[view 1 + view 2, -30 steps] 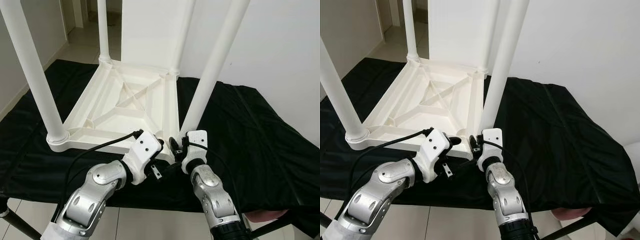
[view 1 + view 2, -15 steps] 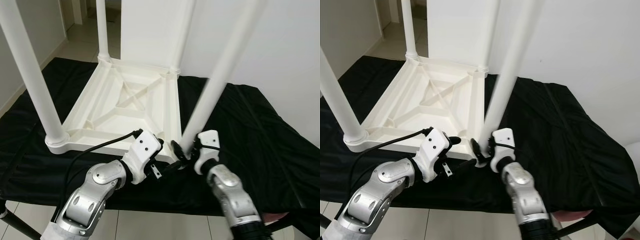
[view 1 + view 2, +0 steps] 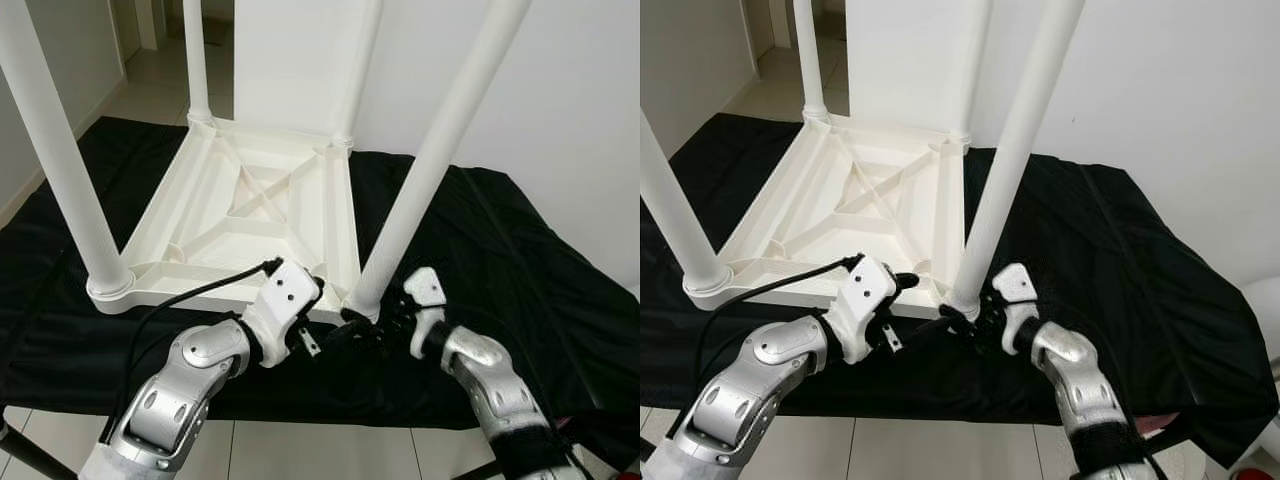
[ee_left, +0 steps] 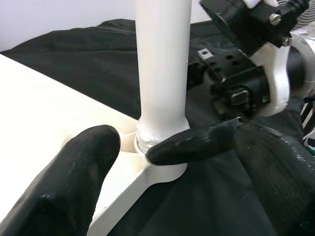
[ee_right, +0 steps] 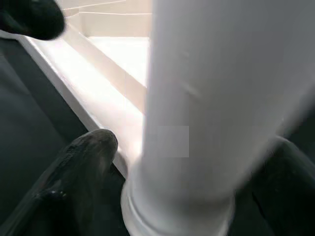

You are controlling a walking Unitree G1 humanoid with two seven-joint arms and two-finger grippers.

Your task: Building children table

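Black cloth (image 3: pixel 520 260), upturned white table (image 3: pixel 250 215), pale tiled floor (image 3: pixel 155 85)

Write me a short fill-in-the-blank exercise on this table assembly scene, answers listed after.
1. The white tabletop lies upside down on a ____ cloth.
2. The number of legs standing up from the tabletop is ____.
3. The right gripper has its fingers around the base of the near ____ leg.

Missing words: black; four; right
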